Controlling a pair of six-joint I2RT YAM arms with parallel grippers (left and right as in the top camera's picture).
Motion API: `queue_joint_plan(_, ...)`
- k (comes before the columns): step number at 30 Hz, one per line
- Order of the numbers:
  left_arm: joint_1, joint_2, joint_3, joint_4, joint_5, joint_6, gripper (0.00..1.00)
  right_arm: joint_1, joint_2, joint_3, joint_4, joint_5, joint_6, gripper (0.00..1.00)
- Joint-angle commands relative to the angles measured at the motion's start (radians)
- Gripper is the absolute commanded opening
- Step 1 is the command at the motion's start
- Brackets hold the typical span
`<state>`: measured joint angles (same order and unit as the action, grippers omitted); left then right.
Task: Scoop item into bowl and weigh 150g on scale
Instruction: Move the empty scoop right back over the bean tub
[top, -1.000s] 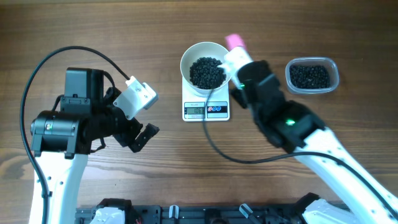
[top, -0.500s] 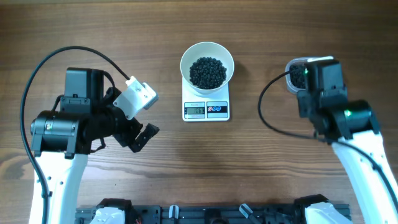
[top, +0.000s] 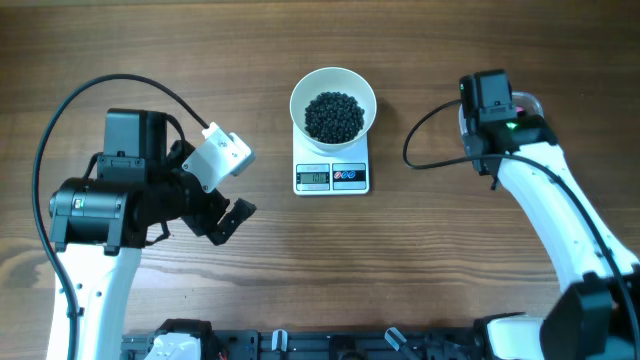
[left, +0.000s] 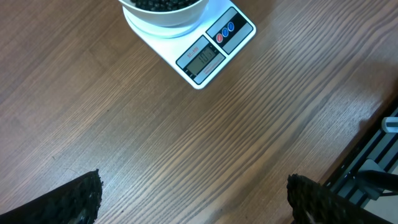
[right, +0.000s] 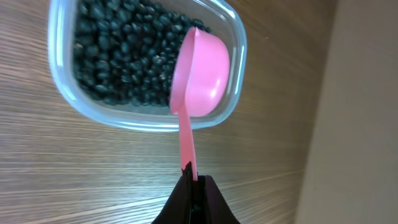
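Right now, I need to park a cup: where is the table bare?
Widest bare wood: in front of the scale, right of the left gripper. A narrower strip separates scale from the right arm's cable. Crowded: the tub, where the right gripper holds the pink scoop.

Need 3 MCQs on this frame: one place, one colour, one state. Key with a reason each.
1. Where does the round white bowl of glossy black beans stand?
A) on bare wood by the left arm
B) on the small white digital scale
C) in the right tool

2. What colour is the long-handled plastic scoop in the right tool?
A) blue
B) green
C) pink

3. How do the jaws of the left tool stand?
A) open, nothing between them
B) shut on the scoop
C) shut on the bowl

Key:
1 B: the overhead view shows the bowl on the scale's platform.
2 C: the right wrist view shows it pink.
3 A: its fingers stand wide apart over bare wood.
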<state>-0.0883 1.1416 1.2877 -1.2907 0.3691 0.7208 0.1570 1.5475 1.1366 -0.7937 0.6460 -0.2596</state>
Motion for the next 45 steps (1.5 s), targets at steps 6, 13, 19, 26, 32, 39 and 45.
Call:
queue_joint_plan(6, 0.008, -0.009, 0.006, 0.0, 0.023, -0.003, 1.0, 0.002, 0.013, 0.016, 0.138, 0.172, -0.221, 0.04)
queue_joint_plan(13, 0.008, -0.009, 0.006, 0.0, 0.023, -0.003, 1.0, 0.002, 0.029, 0.016, 0.147, 0.091, -0.317, 0.04)
queue_joint_plan(19, 0.008, -0.009, 0.006, 0.0, 0.023, -0.002, 1.0, 0.012, 0.07, 0.016, 0.1, 0.025, -0.313, 0.04)
queue_joint_plan(26, 0.008, -0.009, 0.006, 0.0, 0.023, -0.003, 1.0, 0.025, 0.116, 0.016, 0.058, -0.198, -0.302, 0.04)
queue_joint_plan(32, 0.008, -0.009, 0.006, 0.0, 0.023, -0.003, 1.0, 0.053, 0.113, 0.023, 0.05, -0.296, -0.193, 0.04)
queue_joint_plan(39, 0.008, -0.009, 0.006, 0.0, 0.023, -0.003, 1.0, 0.052, 0.083, 0.086, 0.032, -0.384, -0.018, 0.04)
queue_joint_plan(45, 0.008, -0.009, 0.006, 0.0, 0.023, -0.003, 1.0, 0.007, 0.051, 0.091, 0.018, -0.489, 0.108, 0.04)
